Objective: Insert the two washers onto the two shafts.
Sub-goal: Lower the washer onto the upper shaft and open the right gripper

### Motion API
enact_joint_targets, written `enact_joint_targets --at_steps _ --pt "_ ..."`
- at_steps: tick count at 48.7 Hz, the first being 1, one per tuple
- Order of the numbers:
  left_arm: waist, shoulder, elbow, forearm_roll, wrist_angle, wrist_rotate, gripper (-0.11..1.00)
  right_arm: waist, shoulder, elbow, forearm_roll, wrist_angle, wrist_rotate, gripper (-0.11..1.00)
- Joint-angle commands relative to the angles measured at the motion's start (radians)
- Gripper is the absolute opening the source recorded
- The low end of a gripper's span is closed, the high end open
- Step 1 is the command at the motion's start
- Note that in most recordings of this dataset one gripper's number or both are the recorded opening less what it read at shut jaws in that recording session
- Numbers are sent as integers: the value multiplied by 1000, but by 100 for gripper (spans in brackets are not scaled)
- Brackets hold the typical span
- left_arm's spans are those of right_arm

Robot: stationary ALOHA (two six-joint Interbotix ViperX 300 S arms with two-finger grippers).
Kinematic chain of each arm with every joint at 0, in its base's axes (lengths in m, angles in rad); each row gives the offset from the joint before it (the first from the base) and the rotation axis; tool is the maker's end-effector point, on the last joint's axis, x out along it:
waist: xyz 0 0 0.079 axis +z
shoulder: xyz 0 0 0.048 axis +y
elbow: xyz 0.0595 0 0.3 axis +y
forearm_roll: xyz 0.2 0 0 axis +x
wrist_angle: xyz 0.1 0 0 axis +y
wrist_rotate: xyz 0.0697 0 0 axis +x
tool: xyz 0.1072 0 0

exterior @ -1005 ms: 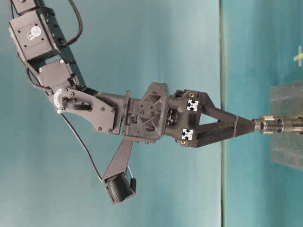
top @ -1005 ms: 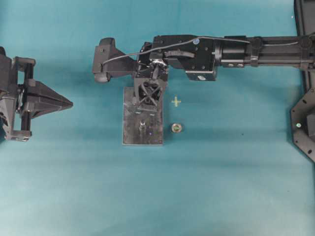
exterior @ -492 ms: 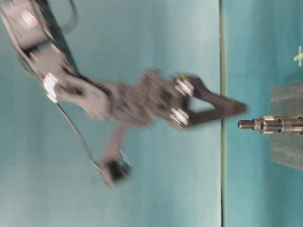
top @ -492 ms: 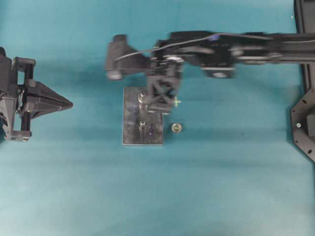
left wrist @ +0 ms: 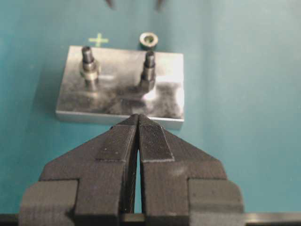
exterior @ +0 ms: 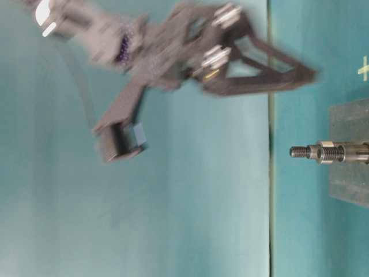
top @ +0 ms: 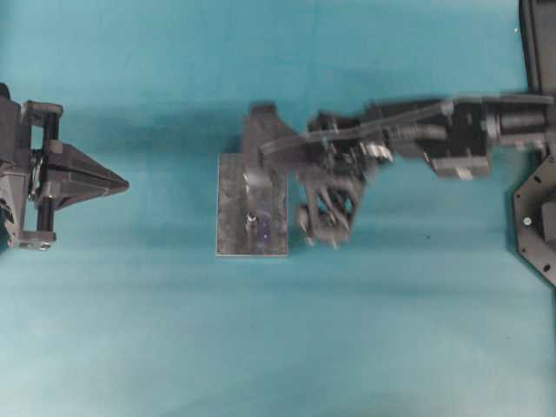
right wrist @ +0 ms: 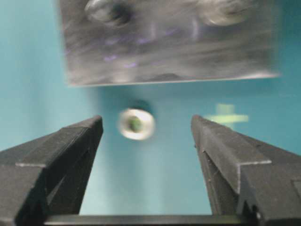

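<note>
A grey metal plate (top: 252,208) carries two upright shafts. In the left wrist view the left shaft (left wrist: 88,55) has a metal ring (left wrist: 89,73) low on it, and the right shaft (left wrist: 149,66) stands bare. A loose washer (right wrist: 136,124) lies on the teal cloth beside the plate and also shows in the left wrist view (left wrist: 149,40). My right gripper (right wrist: 146,125) is open and empty, blurred by motion, above the washer with the jaws either side of it. In the overhead view the right gripper (top: 319,230) hides the washer. My left gripper (left wrist: 138,117) is shut and empty, well left of the plate (top: 122,183).
A yellow cross (right wrist: 225,117) is marked on the cloth near the washer. In the table-level view both shafts (exterior: 323,152) stick out from the plate (exterior: 349,124), with the right gripper (exterior: 311,74) clear of them. A black stand (top: 539,217) sits at the right edge.
My right gripper has let go at the far shaft, lifted off it and swung to the loose washer beside the plate, jaws now open. My left arm has not moved.
</note>
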Motion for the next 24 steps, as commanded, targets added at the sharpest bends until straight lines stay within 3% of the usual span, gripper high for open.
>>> enact_joint_targets --at_steps 1,11,24 --pt "-2 0 -12 0 -9 0 0 18 -31 34 6 -49 26 81" --pt "0 3 -12 0 -9 0 0 41 3 81 5 -107 72 81" --pt "-2 5 -14 2 -9 0 0 49 71 75 3 -155 74 81"
